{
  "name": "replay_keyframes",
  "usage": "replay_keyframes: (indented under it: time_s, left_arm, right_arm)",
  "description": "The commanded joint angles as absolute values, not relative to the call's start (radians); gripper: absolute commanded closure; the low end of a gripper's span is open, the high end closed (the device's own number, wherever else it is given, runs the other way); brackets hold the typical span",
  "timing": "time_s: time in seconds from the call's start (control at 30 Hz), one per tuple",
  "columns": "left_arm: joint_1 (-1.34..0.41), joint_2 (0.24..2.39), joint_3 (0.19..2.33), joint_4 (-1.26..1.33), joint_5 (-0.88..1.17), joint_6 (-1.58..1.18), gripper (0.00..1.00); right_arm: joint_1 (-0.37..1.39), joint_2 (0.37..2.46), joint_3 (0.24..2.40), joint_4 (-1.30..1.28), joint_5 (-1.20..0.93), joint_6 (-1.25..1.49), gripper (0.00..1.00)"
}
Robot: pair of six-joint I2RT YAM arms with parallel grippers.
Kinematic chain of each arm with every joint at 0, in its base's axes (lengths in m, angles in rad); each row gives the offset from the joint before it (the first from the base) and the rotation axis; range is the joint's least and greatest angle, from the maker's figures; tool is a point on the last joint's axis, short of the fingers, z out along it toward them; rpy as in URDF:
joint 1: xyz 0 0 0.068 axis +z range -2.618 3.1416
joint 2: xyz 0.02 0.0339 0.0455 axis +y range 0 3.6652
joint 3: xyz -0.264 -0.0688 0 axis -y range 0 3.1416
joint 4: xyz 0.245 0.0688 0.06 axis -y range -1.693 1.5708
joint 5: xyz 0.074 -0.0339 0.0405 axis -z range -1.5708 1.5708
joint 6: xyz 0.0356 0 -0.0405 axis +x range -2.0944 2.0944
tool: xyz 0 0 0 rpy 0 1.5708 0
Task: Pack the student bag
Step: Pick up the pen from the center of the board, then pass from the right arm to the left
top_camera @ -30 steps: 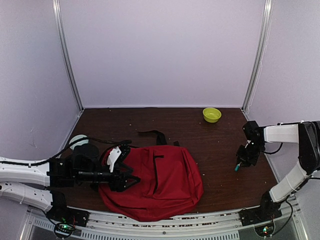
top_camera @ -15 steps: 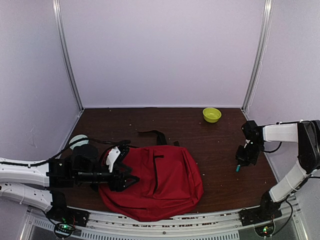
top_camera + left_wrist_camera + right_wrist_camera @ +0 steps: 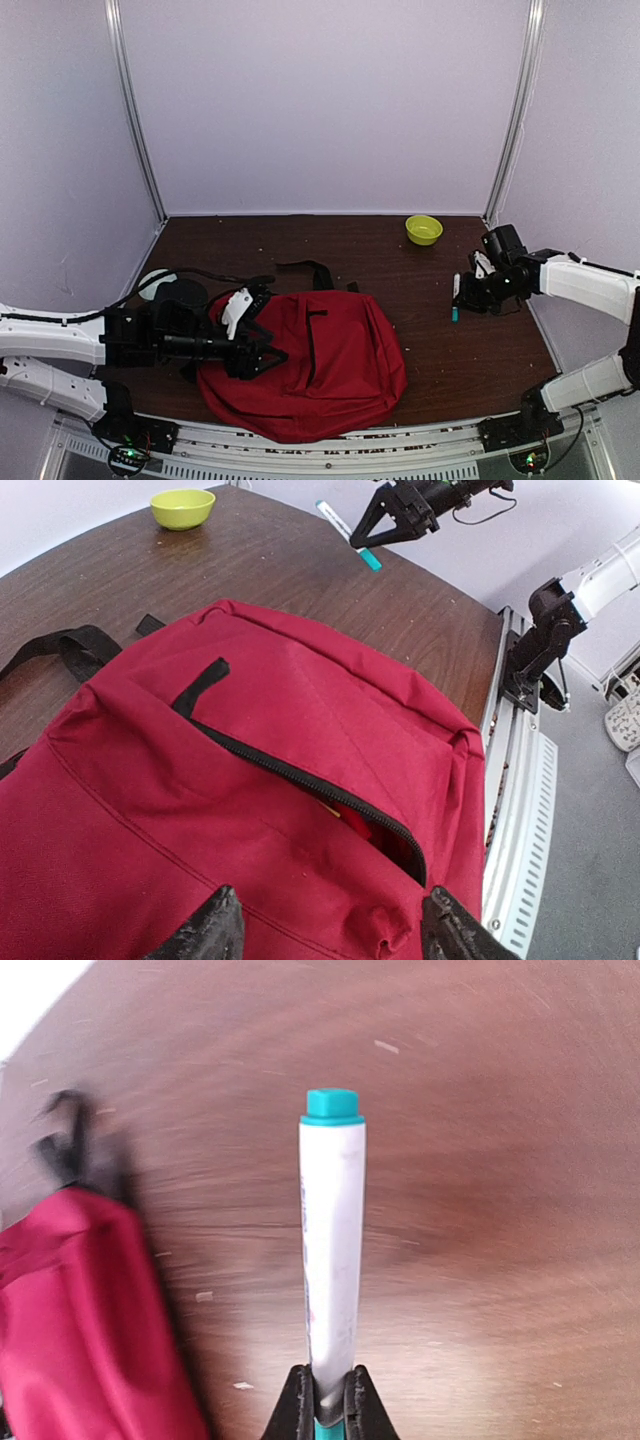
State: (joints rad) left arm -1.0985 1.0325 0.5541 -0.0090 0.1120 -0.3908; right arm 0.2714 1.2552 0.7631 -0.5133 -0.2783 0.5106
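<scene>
The red student bag (image 3: pixel 320 360) lies flat at the front middle of the table. Its black zipper (image 3: pixel 300 780) is partly open, showing a dark gap with something red and yellow inside. My left gripper (image 3: pixel 260 345) is open at the bag's left edge; its fingertips (image 3: pixel 205 935) straddle the red fabric (image 3: pixel 325 920) without pinching it. My right gripper (image 3: pixel 468 292) is shut on a white marker with a teal cap (image 3: pixel 333 1240), held above the table to the right of the bag. The marker also shows in the top view (image 3: pixel 456 298) and the left wrist view (image 3: pixel 345 532).
A yellow-green bowl (image 3: pixel 423 229) sits at the back right. A black strap (image 3: pixel 310 268) trails behind the bag. A white round object (image 3: pixel 152 283) and black cable lie at the left. White walls close three sides; a metal rail (image 3: pixel 330 445) runs along the front edge.
My right gripper has swung left and up from the right edge with the marker, now pointing toward the bag. My left gripper has shifted slightly right along the bag.
</scene>
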Motion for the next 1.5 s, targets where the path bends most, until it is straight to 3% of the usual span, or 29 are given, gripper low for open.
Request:
replay_keyframes:
  time_s: [0.0,0.27,0.77,1.07,1.27,1.47]
  left_arm:
    - [-1.094,1.063,0.610,0.009,0.180,-0.365,0.38]
    - [-1.094,1.127,0.676,-0.006,0.267,-0.350,0.39]
    - [-1.094,1.125,0.821,-0.090,0.314,-0.368,0.44]
    - [-1.094,1.091,0.832,-0.053,0.400,-0.380,0.47]
    - [-1.094,1.128,0.860,-0.039,0.450,-0.370,0.57]
    - [-1.094,1.139,0.871,-0.024,0.505,-0.359,0.59]
  right_arm:
    - [0.344,1.143,0.726,-0.370,-0.371,0.451,1.00]
    - [0.543,1.061,0.794,-0.302,-0.446,0.357,1.00]
    - [1.009,1.129,1.022,-0.441,-0.338,0.063,1.00]
    - [1.143,1.207,1.081,-0.478,-0.378,-0.034,1.00]
    - [1.190,1.276,1.136,-0.529,-0.394,-0.058,1.00]
    - [1.219,1.313,1.159,-0.549,-0.429,-0.065,1.00]
